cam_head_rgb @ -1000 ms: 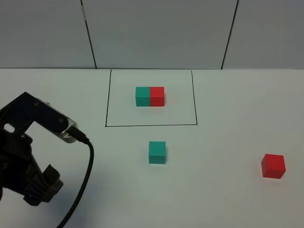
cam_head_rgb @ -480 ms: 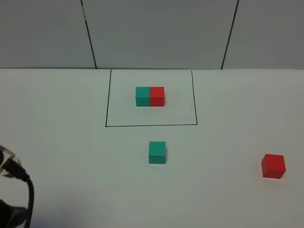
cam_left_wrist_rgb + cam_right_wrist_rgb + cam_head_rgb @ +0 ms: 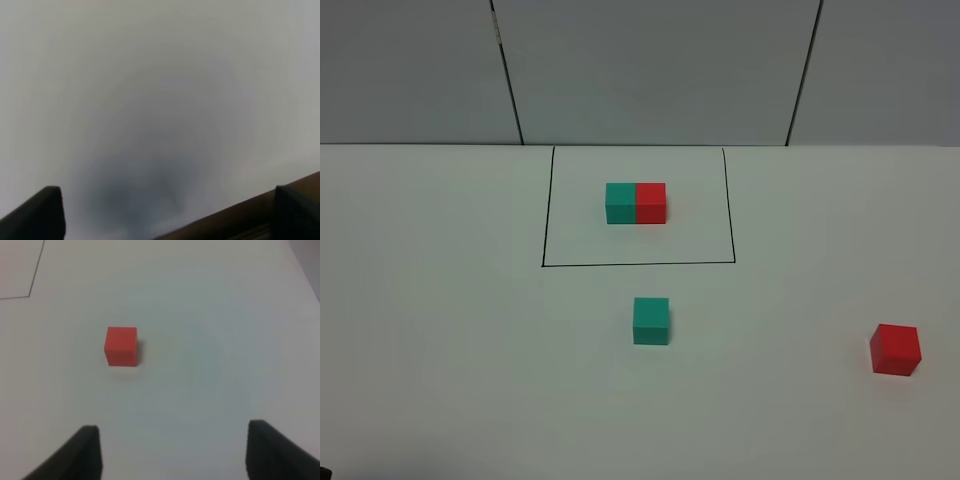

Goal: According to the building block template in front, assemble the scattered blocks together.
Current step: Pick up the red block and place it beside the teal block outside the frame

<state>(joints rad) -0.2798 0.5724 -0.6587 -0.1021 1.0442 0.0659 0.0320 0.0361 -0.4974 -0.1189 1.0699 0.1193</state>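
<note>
Left gripper (image 3: 170, 215): jaws stand wide apart with nothing between them. Its wrist camera shows only a blurred pale surface, the two dark fingertips (image 3: 46, 214), and a brown strip (image 3: 235, 217) beside one of them; what the strip is cannot be told. One second ago the left arm filled the lower left of the high view. Half a second ago only its cable and a dark edge remained at the left border. It is now outside that view, apart from a dark speck in the bottom left corner.

Right gripper (image 3: 175, 452): jaws apart, holding nothing. It does not appear in the high view. Its wrist camera shows the red cube (image 3: 121, 346) ahead of the fingertips, well apart from them, resting flat on the white table (image 3: 215, 340).

Scattered blocks: positions match the earlier frames.
- Red cube (image 3: 895, 349): near the right edge of the table (image 3: 440, 330), closest to the robot's side.
- Teal-green cube (image 3: 651, 321): at the centre, well apart from the red cube and just outside the near line of the black drawn rectangle (image 3: 638, 264).

Building block template (image 3: 636, 203): inside the rectangle, towards its far side, teal-green half on the left and red half on the right, the two halves touching. It has not moved.

Grey wall panels (image 3: 650, 70) rise behind the far edge of the table.
</note>
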